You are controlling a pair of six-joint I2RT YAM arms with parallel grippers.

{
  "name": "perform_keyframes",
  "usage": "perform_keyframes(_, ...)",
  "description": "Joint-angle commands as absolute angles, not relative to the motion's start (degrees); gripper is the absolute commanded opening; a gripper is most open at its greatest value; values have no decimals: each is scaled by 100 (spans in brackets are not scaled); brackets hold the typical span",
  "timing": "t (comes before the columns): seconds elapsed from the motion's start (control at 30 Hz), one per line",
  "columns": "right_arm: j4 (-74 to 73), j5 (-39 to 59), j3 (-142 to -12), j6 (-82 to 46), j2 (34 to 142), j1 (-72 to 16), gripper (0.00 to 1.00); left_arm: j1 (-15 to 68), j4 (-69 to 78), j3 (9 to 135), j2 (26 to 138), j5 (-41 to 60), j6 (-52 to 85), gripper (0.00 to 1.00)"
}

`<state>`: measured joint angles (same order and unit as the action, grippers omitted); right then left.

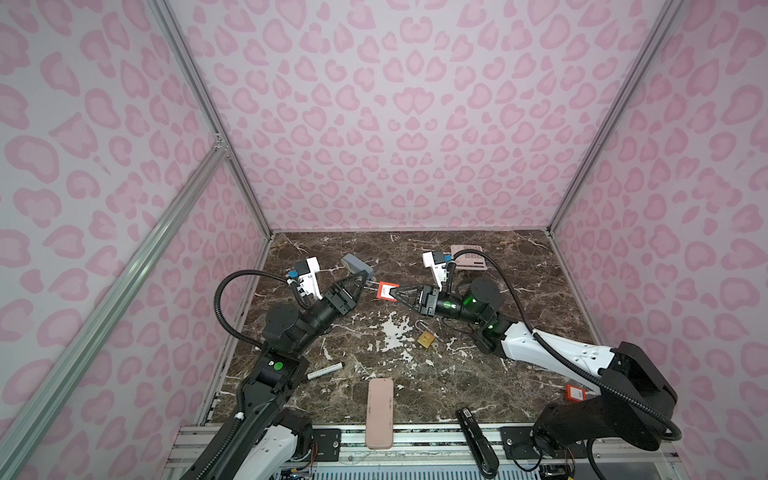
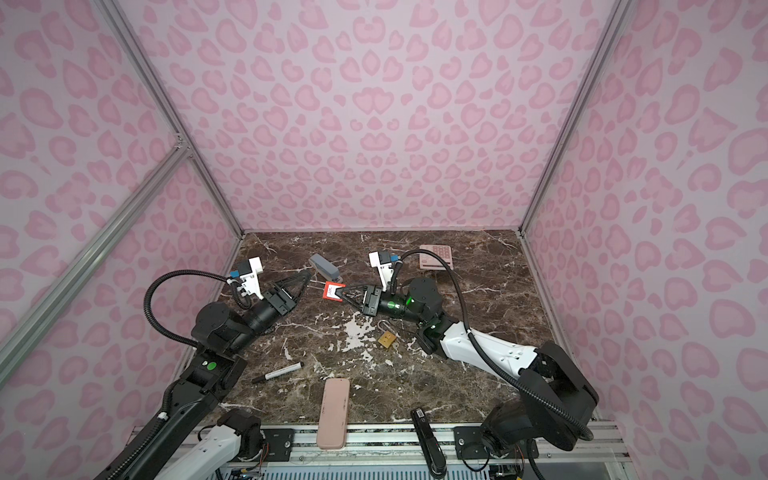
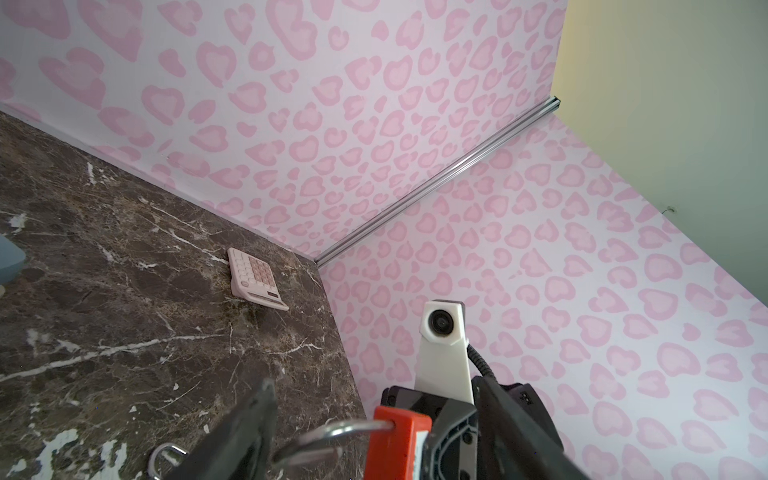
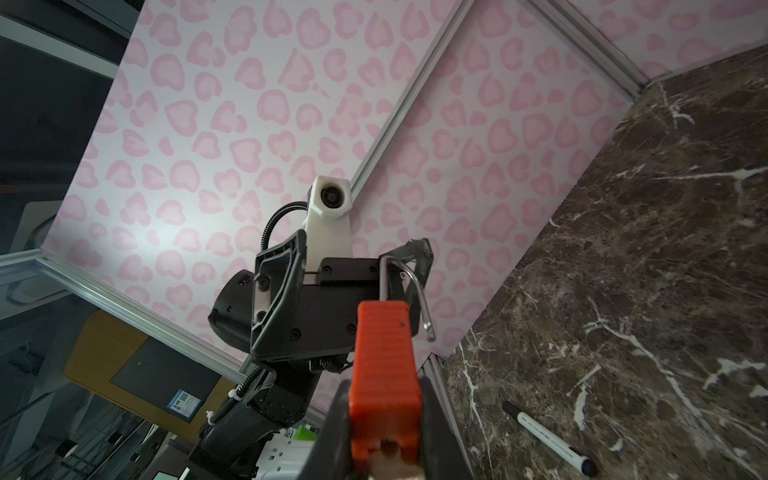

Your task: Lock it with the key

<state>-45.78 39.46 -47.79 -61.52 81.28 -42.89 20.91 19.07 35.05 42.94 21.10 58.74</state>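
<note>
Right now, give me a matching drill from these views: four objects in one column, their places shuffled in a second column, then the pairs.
Objects
1. red padlock
2. brass padlock
3. pink calculator
4. marker

Places
A. far right corner of the table
B. clamped in the right gripper
C. front left, lying flat
D. mid-table, lying loose with nothing holding it

Pairs: 1-B, 2-D, 3-A, 4-C
</note>
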Motion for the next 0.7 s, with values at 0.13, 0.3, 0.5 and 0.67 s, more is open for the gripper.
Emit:
perform_keyframes(0.13,-4135,4311,-4810,-5861,8002,-4014,12,2079,1968,3532,4298,2281,5735,52)
perform_keyframes(0.3,-4120,4403,-4843,-5845,7972,-3947,12,2084,1977,3590,4372,2378,5728,48)
perform_keyframes(0.5,-4288,4509,-4861,-5836,7921,-3890,12,2083,1951,3566,4429,2405,5724,54)
perform_keyframes(0.67,-3994,4578,-4959,-5628,7832,-3823,12,2086,1957,3534,4453,2464,5735,50)
